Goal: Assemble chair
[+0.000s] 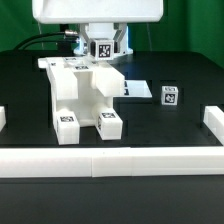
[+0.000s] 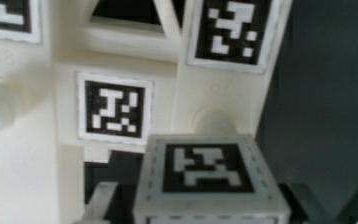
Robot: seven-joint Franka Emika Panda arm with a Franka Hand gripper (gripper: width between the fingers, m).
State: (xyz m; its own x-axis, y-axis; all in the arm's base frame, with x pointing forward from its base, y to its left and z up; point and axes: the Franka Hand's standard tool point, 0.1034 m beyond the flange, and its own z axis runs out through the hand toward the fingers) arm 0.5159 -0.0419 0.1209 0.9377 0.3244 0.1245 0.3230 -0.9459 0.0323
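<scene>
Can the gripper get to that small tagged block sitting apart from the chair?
Probably yes. The block stands alone on the black table, apart from the chair, with nothing over it; the gripper hangs over the chair.

matte white plastic chair (image 1: 82, 95), smooth black table (image 1: 170, 125), printed paper-like tags (image 2: 108, 106)

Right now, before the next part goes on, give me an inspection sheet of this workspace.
Surface: black table.
Job's things: chair partly built, lying on its front; one loose tagged block apart from it on the exterior view's right.
Clutter: nothing seen.
Grippers: jaws above the chair, partly closed on a tagged block.
Cables: dark cable behind the arm.
Surroundings: white border wall along the near edge; marker board flat beside the chair; green backdrop.
</scene>
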